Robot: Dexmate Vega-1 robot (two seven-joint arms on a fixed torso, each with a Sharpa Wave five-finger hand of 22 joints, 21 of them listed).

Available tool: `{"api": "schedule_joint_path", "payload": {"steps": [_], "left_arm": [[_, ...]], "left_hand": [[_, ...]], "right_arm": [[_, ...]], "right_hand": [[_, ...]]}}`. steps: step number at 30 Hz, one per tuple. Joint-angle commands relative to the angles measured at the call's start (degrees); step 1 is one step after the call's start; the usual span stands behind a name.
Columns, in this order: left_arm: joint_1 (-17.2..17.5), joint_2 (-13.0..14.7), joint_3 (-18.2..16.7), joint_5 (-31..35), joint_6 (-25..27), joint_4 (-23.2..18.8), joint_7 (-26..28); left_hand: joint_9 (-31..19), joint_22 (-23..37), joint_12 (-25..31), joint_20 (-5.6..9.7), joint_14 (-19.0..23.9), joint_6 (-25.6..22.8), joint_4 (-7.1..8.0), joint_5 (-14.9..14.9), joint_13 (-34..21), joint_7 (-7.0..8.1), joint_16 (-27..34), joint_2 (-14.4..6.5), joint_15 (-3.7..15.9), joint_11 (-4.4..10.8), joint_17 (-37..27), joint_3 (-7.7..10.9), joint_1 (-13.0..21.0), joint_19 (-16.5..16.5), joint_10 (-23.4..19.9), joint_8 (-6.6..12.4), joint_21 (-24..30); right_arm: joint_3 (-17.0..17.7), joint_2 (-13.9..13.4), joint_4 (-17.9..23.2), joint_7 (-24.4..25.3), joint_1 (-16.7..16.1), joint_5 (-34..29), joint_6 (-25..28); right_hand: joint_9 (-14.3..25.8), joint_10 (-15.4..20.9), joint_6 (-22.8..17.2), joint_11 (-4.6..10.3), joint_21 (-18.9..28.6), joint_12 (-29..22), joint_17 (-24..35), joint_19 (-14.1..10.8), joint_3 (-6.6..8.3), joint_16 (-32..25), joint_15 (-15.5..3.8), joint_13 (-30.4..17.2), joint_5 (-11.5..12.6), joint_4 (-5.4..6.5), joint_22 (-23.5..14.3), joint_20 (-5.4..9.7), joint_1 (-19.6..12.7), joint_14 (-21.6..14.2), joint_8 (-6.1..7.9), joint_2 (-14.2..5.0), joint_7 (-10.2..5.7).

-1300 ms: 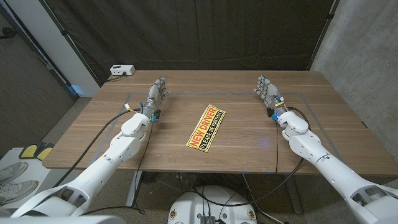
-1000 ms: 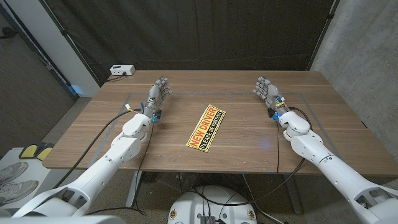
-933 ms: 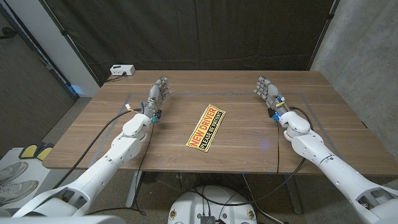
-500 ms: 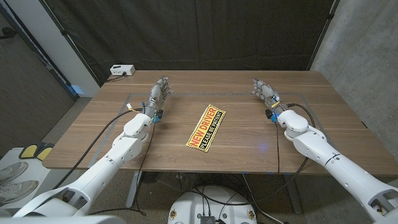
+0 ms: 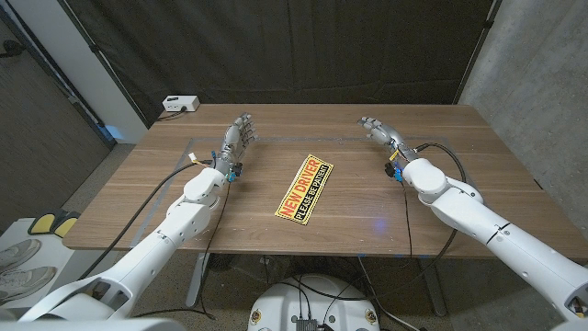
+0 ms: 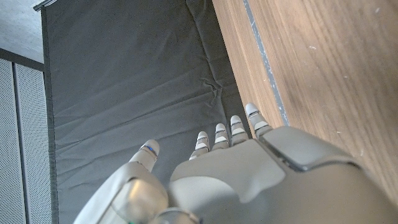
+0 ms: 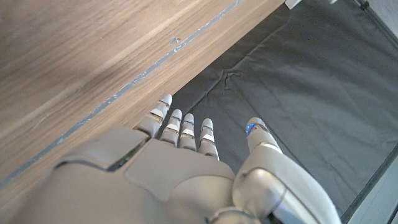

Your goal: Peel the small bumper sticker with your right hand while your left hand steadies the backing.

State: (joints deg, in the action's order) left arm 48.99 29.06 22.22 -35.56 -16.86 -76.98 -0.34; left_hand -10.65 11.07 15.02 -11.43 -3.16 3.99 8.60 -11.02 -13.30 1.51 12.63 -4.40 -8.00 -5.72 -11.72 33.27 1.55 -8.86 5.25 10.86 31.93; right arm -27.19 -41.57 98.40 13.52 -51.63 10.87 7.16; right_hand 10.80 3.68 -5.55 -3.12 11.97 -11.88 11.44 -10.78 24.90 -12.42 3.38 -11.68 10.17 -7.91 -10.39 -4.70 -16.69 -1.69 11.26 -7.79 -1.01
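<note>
Sticker untouched at mid-table: the small yellow rectangular bumper sticker [image 5: 305, 188], lettered in red and black with "NEW DRIVER" legible, lies flat on the brown wooden table [image 5: 110, 198] between my two arms, set on a slant with its far end pointing toward the right side. I cannot make out its backing as a separate layer from the head view.

My left hand [image 5: 233, 142] stands at the far left part of the table, well apart from the sticker, its fingers [image 6: 238, 127] extended side by side toward the black curtain [image 5: 303, 46] with the thumb held off to one side; it holds nothing. The left wrist view looks along the palm of that hand toward the table's far edge, where a thin pale line [image 6: 266, 65] runs on the wood.

My right hand [image 5: 378, 131] hangs above the far right part of the table, angled inward toward the middle, near the sticker's far end but not touching it. Its fingers [image 7: 186, 127] are straight and close together, the thumb standing apart, nothing in its grasp. The right wrist view shows the same pale line [image 7: 124, 87] on the wood beyond the fingertips.

A small white box [image 5: 180, 103] with a cable sits on the table's far left corner, and a concrete wall [image 5: 542, 64] rises on the right.
</note>
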Motion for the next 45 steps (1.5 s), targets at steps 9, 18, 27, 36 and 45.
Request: {"api": "schedule_joint_path", "payload": {"steps": [9,18,27,36,45], "left_arm": [[-0.2,0.1,0.2,-0.7,0.1,0.5,-1.8],[-0.9,0.0,0.4,-0.9,-0.1,1.4,-3.0],[-1.8,-0.4,0.7,-1.1,-0.3,2.8,-4.3],[-3.0,-1.0,1.1,-1.3,-0.6,4.7,-5.7],[-3.6,-1.1,1.3,-1.4,-0.6,5.5,-6.7]], "left_hand": [[0.1,0.2,-0.1,-0.63,0.2,-0.5,-0.13,0.1,-0.1,0.04,0.1,-1.8,-0.26,-0.39,0.0,-0.36,0.0,0.1,-0.2,0.29,-0.2],[0.1,0.2,-0.1,-0.65,0.2,-0.6,-0.12,0.1,-0.1,0.02,0.1,-1.8,-0.27,-0.36,0.0,-0.40,-0.1,0.2,-0.3,0.31,-0.3],[0.1,0.2,-0.1,-0.57,0.2,-0.8,-0.11,0.1,-0.1,-0.03,0.1,-1.8,-0.27,-0.43,0.0,-0.43,-0.1,0.2,-0.3,0.34,-0.3],[0.1,0.2,-0.1,-0.54,0.2,-0.8,-0.09,0.0,-0.1,-0.05,0.0,-1.8,-0.24,-0.45,0.0,-0.48,-0.1,0.3,-0.4,0.31,-0.4],[0.1,0.2,-0.2,-0.55,0.2,-0.8,-0.07,0.0,-0.1,-0.06,0.0,-1.8,-0.19,-0.47,0.0,-0.52,-0.1,0.3,-0.4,0.26,-0.5]], "right_arm": [[-8.4,-4.4,17.1,1.0,2.1,-16.7,20.7],[-15.3,-2.7,20.3,-2.4,6.3,-25.5,32.7],[-21.7,-1.5,23.0,-4.4,8.7,-34.2,42.2],[-26.6,-1.4,24.7,-7.4,10.1,-40.4,47.5],[-29.5,-0.4,24.8,-10.5,11.1,-43.4,49.6]], "right_hand": [[0.1,1.2,-0.7,0.50,0.0,-0.5,0.0,-0.3,0.31,-0.1,-0.51,0.1,0.1,-1.10,0.0,-0.48,-1.6,-0.7,0.52,0.42,-0.14],[0.1,0.5,-0.2,1.14,-0.1,0.0,-0.1,-0.3,0.36,0.2,-0.97,0.1,0.1,-1.87,0.0,-0.81,-2.7,-0.4,0.34,1.53,-0.28],[0.2,-0.2,0.1,1.51,-0.1,0.3,-0.1,-0.1,0.34,0.6,-1.38,0.1,0.2,-2.24,0.0,-0.71,-3.7,0.5,0.29,2.43,-0.11],[0.2,1.5,-1.0,3.14,-0.1,-0.3,-0.1,-0.3,0.38,0.3,-2.20,0.1,0.5,-2.38,0.0,-0.51,-5.2,-0.4,0.75,3.47,-0.06],[0.2,1.1,-0.9,3.10,0.0,-0.1,-0.1,-0.6,0.23,0.4,-2.39,0.1,0.7,-2.41,0.0,-0.36,-6.0,-0.1,0.71,4.26,-0.30]]}}
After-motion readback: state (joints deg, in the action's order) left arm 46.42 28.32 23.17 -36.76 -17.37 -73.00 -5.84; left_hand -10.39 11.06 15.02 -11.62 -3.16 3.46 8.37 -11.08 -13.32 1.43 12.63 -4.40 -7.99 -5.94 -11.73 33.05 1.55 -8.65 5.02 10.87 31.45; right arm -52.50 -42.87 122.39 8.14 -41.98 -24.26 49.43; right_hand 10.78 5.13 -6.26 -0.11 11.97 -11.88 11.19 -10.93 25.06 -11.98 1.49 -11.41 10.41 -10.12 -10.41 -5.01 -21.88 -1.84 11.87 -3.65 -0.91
